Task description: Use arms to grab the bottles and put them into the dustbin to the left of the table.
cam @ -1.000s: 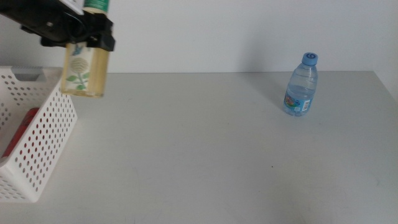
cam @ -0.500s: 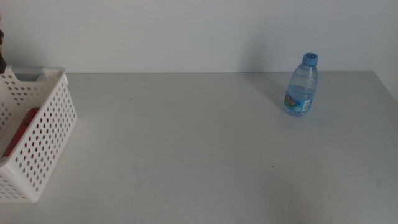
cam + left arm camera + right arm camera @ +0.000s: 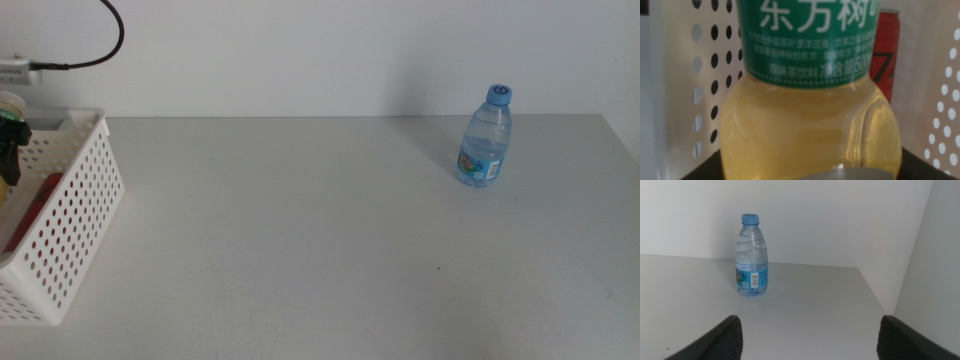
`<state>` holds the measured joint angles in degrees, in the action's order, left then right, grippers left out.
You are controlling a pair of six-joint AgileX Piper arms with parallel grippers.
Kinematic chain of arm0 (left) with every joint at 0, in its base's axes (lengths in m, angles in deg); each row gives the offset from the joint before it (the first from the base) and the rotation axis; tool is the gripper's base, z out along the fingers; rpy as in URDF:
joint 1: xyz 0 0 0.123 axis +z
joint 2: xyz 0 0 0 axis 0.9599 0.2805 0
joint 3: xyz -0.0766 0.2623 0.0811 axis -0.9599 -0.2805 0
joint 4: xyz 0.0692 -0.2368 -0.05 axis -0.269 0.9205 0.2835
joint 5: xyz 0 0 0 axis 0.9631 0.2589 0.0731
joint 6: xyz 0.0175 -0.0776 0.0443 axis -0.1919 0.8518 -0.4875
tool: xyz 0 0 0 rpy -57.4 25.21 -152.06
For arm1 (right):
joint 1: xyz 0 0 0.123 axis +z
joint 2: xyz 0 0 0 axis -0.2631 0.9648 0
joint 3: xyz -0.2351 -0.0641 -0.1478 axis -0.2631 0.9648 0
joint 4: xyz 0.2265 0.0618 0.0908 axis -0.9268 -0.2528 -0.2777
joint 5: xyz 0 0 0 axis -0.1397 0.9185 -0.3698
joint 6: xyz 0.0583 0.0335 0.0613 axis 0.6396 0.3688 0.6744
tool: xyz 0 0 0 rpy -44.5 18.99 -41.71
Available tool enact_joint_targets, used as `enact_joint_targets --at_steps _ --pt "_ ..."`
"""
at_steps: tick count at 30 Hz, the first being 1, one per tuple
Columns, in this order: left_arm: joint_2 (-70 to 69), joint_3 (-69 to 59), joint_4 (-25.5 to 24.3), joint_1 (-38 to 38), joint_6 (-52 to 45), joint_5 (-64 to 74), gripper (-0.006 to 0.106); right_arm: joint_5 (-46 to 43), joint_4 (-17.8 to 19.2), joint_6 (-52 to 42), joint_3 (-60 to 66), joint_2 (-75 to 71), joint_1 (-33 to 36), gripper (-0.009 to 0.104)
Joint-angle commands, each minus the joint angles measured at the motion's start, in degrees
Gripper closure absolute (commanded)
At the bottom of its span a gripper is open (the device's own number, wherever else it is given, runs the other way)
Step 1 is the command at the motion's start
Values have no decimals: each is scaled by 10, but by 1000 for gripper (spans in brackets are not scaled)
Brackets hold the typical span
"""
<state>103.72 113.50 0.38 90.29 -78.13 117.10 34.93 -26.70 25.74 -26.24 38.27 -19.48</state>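
Observation:
My left gripper point(image 3: 810, 169) is shut on the tall yellow tea bottle point(image 3: 810, 120) with the green label and holds it inside the white perforated dustbin point(image 3: 700, 75). In the middle view only the bottle's top and a bit of its yellow body show, at the left edge above the dustbin point(image 3: 70, 220). The red cola can point(image 3: 888, 55) lies in the dustbin behind the bottle and also shows in the middle view point(image 3: 33, 205). The small blue-capped water bottle point(image 3: 485, 138) stands upright at the table's far right. My right gripper point(image 3: 807, 340) is open and well short of the water bottle point(image 3: 751, 255).
The light grey table point(image 3: 300, 230) ends at a white wall behind. A black cable point(image 3: 110, 35) hangs at the upper left. In the right wrist view the table's edge point(image 3: 875, 297) lies just beyond the water bottle.
The left arm has carried the tea bottle leftward from above the dustbin's right wall. It left the picture for a moment and now shows at the left edge, over the dustbin.

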Motion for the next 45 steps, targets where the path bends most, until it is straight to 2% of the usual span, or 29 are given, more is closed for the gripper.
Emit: enact_joint_targets --at_steps 1,3,6,11,14,20,27,30,34,41,45 --pt "-27 25 -18 1 6 11 98 -46 5 -6 -6 -12 -2 1" --pt "-22 24 -18 1 6 9 91 -46 5 -6 -6 -12 -2 1" --pt "-17 24 -10 1 -10 9 74 -46 5 -6 -6 -12 -2 1" --pt "-16 24 47 0 -56 13 29 -46 5 -6 -6 -12 -2 1" --pt "-16 26 43 -8 -48 33 7 -46 5 -6 -6 -12 -2 1" --pt "-44 29 6 -35 -6 41 7 -46 5 -6 -6 -12 -2 1" --pt "-129 29 11 -89 76 41 7 -46 5 -6 -6 -12 -2 1" --pt "-172 23 27 -137 70 37 7 -46 5 -6 -6 -12 -2 1" --pt "-244 -12 51 -208 54 -33 7 -46 5 -6 -6 -12 -2 1" --pt "-397 -172 112 -312 37 -153 7 -46 5 -6 -6 -12 -2 1" --pt "-468 -248 112 -356 37 -208 7 -46 5 -6 -6 -12 -2 1"
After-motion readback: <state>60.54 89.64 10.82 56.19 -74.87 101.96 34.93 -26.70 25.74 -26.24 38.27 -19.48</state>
